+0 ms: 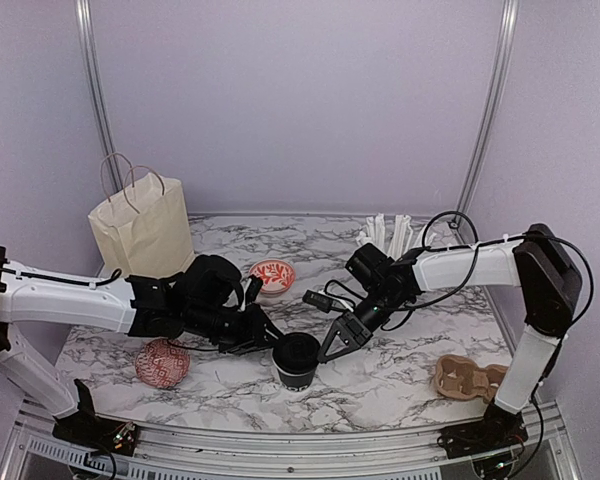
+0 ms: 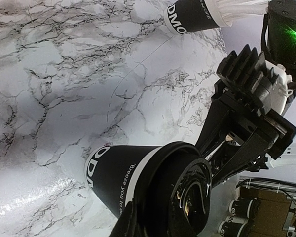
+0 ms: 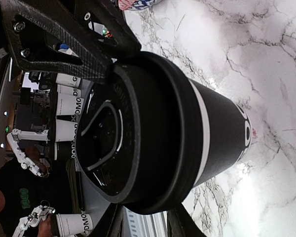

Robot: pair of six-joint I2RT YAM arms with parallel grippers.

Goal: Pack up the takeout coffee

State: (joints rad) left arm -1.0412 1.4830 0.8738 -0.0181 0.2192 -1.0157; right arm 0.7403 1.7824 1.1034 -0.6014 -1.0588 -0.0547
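The takeout coffee point(image 1: 296, 362) stands upright near the table's front middle, a black paper cup point(image 2: 113, 173) with its black lid point(image 2: 187, 192) seated on top. My left gripper point(image 1: 267, 338) reaches in from the left. One of its fingers point(image 2: 122, 224) presses the cup wall just under the lid's rim, and the other shows in front of the lid's top. My right gripper point(image 1: 332, 345) comes in from the right. In the right wrist view its jaws point(image 3: 148, 224) straddle the edge of the lid point(image 3: 138, 128), very near it, and contact does not show.
A cream paper bag point(image 1: 140, 235) stands at the back left. One red-and-white bowl point(image 1: 272, 275) sits behind the cup, another point(image 1: 162, 362) at the front left. A black cup of white straws point(image 1: 385, 232) is at the back right, a cardboard cup carrier point(image 1: 468, 378) at the front right.
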